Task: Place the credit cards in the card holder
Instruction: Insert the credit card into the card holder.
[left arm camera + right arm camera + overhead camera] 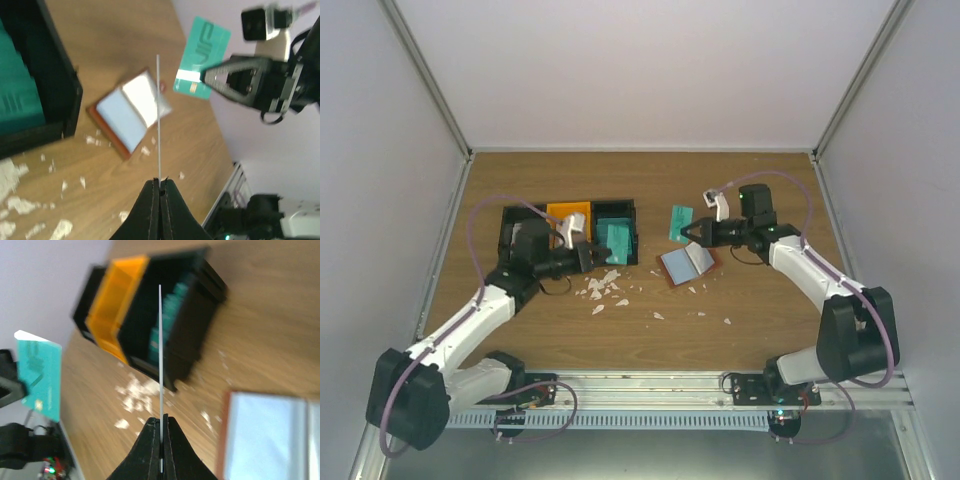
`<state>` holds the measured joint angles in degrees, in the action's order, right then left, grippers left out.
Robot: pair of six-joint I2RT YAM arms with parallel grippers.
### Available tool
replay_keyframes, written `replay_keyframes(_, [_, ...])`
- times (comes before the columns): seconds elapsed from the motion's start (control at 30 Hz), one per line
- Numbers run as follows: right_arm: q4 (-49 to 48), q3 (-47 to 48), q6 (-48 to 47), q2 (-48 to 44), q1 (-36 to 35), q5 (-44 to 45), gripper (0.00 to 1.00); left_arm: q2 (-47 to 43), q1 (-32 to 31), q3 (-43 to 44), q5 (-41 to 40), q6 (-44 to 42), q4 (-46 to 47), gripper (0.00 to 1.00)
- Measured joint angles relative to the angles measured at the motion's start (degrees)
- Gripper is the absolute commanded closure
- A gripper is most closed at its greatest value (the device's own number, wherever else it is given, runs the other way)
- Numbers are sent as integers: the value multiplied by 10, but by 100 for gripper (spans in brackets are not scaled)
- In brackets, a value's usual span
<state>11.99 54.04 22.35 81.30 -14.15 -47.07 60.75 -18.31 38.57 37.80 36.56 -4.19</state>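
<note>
Teal plastic marks both loads: the left gripper (pixel 594 256) is pinched tight on one teal card (pixel 616 240), gripped by its near edge so most of its length projects free, close to the black bin (pixel 620 206) that stocks more cards. Between the arms, the card holder (pixel 687 264) lies open and flat on the table (pixel 760 330) near white scraps (pixel 600 290), pockets upward, probably so a card edge can slide in. The right gripper (pixel 693 232) is likewise clamped on a second teal card (pixel 680 222), raised just beyond the holder, seemingly ready for insertion.
</note>
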Motion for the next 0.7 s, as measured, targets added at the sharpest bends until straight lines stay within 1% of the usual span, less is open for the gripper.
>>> replay_keyframes(0.13, [63,-27,-32,9,0,67,100,7,-87,-71,-62,50,50,100])
replay_keyframes(0.2, [84,-35,-39,14,0,99,100,27,-122,-84,-87,68,76,100])
replay_keyframes(0.3, [110,-35,-43,29,0,156,99,75,-156,-85,-114,81,117,100])
replay_keyframes(0.47, [127,-31,-44,74,0,236,99,146,-172,-78,-137,84,146,100])
replay_keyframes(0.53, [129,-28,-44,89,0,255,99,163,-172,-75,-146,80,151,100])
replay_keyframes(0.7, [125,-18,-43,116,0,266,100,177,-172,-54,-168,60,149,100])
